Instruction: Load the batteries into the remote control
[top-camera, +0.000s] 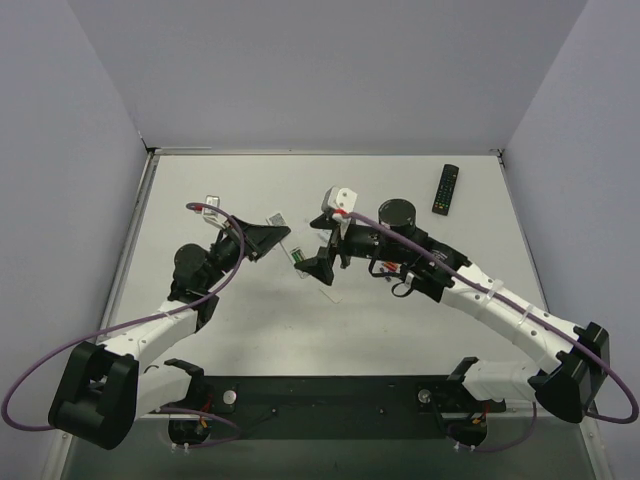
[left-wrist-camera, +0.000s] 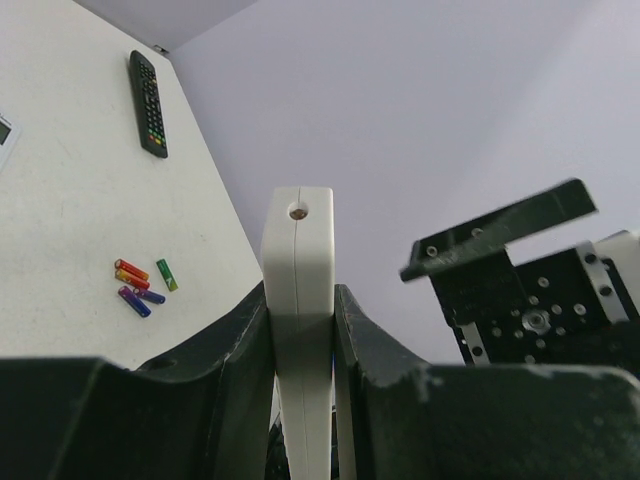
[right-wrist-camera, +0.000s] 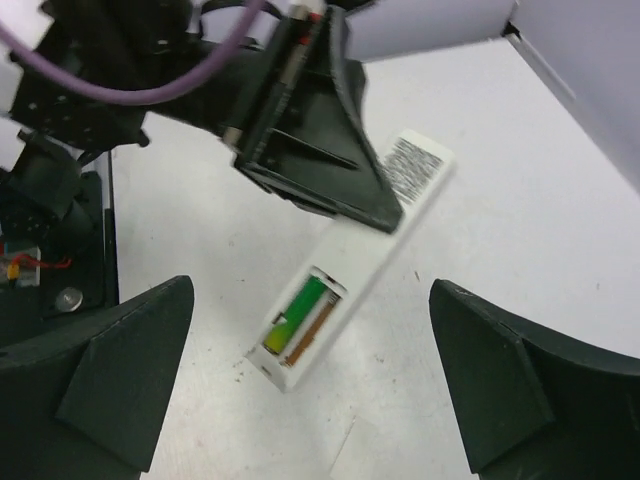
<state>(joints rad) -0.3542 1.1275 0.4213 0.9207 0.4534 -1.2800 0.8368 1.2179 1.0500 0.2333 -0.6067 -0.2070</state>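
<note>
Jaws of left gripper (left-wrist-camera: 300, 330) clamped on remote control (right-wrist-camera: 375, 262) at frame centre, right gripper (right-wrist-camera: 310, 300) jaws spread wide, seated green battery (right-wrist-camera: 305, 305) in open bay, loose green battery (left-wrist-camera: 166, 275) right of centre on table (left-wrist-camera: 60, 230), beside red and purple cells (left-wrist-camera: 132, 285).

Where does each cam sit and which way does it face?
Top external: overhead at near edge, facing down on table; left arm, right arm show.
Left wrist: faces along left gripper, shut on remote control, toward a wall.
Right wrist: faces down past open right gripper at green battery in remote control.
Shared: all three see the remote control.
</note>
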